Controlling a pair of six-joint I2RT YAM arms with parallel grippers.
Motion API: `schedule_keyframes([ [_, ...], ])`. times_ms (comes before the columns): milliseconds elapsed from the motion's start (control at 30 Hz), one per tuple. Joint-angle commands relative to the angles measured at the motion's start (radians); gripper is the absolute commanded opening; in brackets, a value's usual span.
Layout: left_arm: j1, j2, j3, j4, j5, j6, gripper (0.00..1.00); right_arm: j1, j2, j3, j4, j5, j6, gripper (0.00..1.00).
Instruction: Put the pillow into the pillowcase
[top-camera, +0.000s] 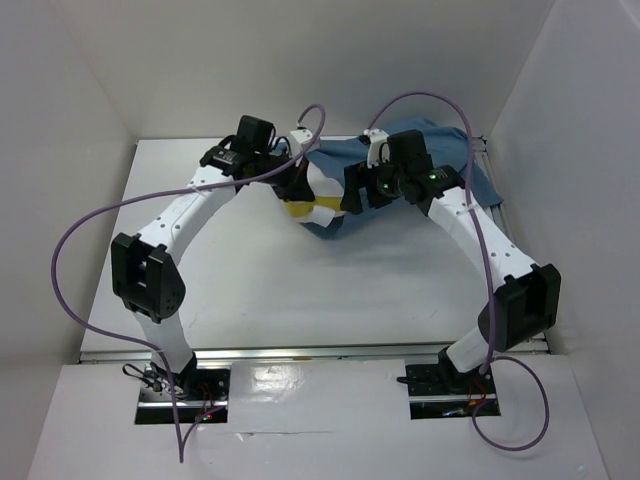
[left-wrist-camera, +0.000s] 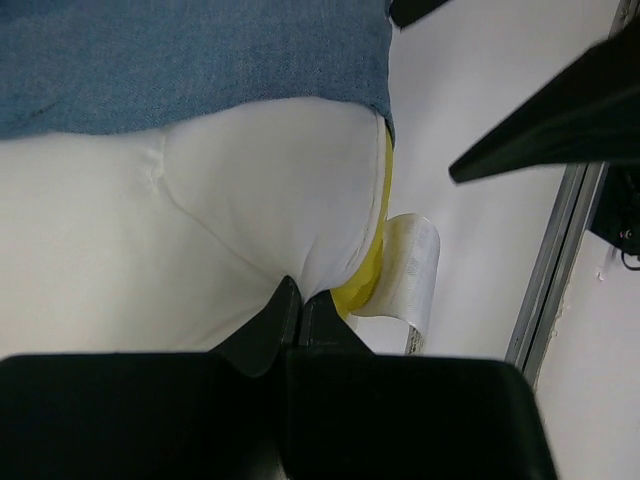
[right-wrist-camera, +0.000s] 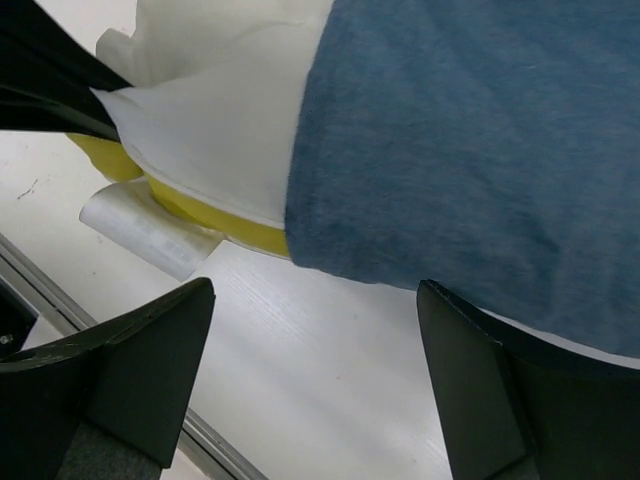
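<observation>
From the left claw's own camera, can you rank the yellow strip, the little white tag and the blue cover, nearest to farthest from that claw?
1. The yellow strip, right beside the tips of the left gripper, which pinch the pillow.
2. The tag, just right of the strip.
3. The pillowcase, farthest, across the top of the view.

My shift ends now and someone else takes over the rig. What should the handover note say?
Left claw: shut on a corner of the pillow, by the yellow strip.
Right claw: open, holding nothing, at the mouth of the pillowcase.
Done: most of the pillow is inside the pillowcase.
Left: the end with the strip and the tag sticks out. Push it in, or pull the case over it.
</observation>
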Motion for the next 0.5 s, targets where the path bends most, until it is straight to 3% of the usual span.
schedule_keyframes([
  [0, 0.013, 0.002, 0.092, 0.04, 0.082, -0.04, 0.0, 0.032, 0.008, 0.034, 0.069, 0.009, 0.031, 0.89],
  [167, 0.022, 0.012, 0.103, 0.049, 0.082, -0.05, 0.0, 0.072, 0.019, 0.033, 0.069, 0.033, 0.021, 0.88],
  [467, 0.031, -0.008, 0.112, 0.049, 0.072, -0.068, 0.0, 0.095, 0.031, -0.065, 0.149, 0.34, -0.058, 0.86],
])
